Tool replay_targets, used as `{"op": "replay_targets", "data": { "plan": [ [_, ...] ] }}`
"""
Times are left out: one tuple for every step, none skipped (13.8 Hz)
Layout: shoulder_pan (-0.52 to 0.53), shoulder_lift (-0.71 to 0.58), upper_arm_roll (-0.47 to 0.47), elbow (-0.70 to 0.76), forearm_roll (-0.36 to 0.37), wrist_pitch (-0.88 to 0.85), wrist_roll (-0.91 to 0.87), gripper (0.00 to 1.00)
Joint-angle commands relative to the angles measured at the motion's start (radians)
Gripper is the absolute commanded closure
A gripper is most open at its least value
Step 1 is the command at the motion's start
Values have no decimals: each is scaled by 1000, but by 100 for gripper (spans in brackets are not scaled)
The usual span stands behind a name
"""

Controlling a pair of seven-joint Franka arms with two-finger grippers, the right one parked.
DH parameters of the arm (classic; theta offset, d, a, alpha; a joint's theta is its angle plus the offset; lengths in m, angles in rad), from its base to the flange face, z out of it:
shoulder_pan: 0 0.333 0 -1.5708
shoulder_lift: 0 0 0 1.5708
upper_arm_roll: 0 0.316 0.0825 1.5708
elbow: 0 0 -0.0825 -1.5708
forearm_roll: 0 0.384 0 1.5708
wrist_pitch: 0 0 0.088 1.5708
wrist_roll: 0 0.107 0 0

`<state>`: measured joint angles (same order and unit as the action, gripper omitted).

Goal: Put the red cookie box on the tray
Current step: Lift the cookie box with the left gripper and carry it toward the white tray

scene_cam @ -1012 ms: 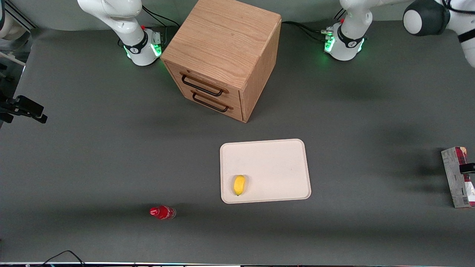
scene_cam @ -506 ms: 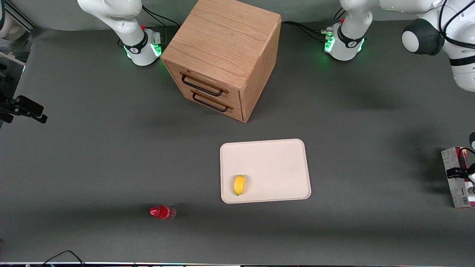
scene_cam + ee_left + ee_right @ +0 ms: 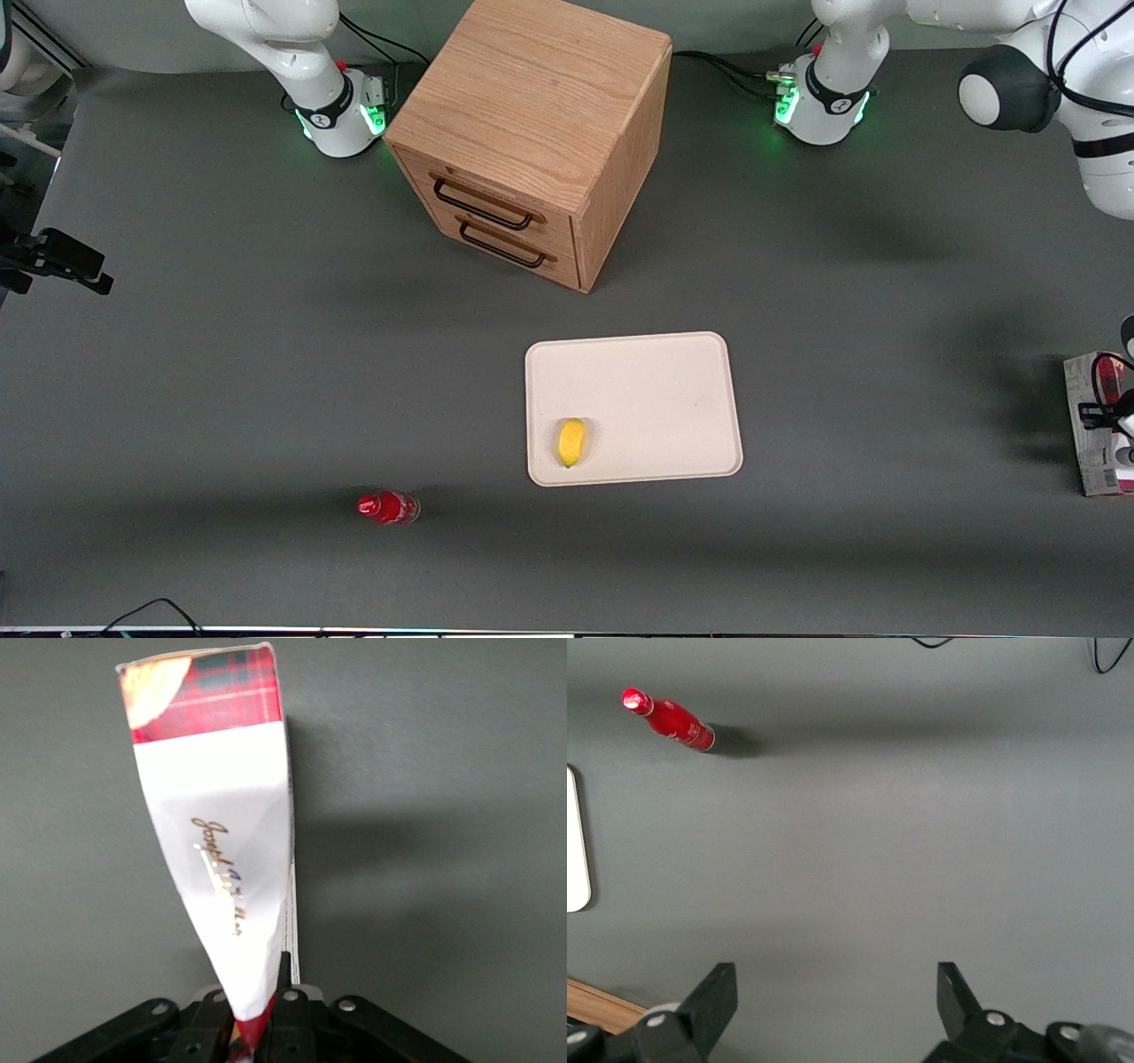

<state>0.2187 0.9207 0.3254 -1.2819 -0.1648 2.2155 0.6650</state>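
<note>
The red cookie box (image 3: 1091,425) lies at the working arm's end of the table, cut by the picture's edge, its grey-white printed side showing. In the left wrist view the box (image 3: 221,833) shows a white face with gold script and a red plaid end. My left gripper (image 3: 1113,415) is on the box; its fingers (image 3: 285,988) press both sides of the carton, shut on it (image 3: 251,997). The cream tray (image 3: 647,381) lies mid-table, well away from the box.
A yellow fruit (image 3: 572,442) lies on the tray near its front corner. A small red bottle (image 3: 388,508) lies on its side nearer the front camera, also in the right wrist view (image 3: 669,719). A wooden drawer cabinet (image 3: 532,133) stands farther back.
The left arm came down over the box and its gripper closed on it. The box shifted slightly toward the working arm's end of the table.
</note>
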Motion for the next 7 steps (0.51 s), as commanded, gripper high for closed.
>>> {"op": "replay_targets", "data": {
  "plan": [
    [-31,-66,26,61,-12,-167,10,100],
    [-38,-92,35,106,-9,-242,1,100],
    [-44,-109,40,159,-7,-328,-14,100],
    [-48,-126,41,212,-4,-411,-25,100],
    [-53,-150,40,252,1,-481,-48,100],
    [-68,-184,38,277,16,-552,-103,100],
    [-87,-238,29,285,37,-620,-170,100]
  ]
}}
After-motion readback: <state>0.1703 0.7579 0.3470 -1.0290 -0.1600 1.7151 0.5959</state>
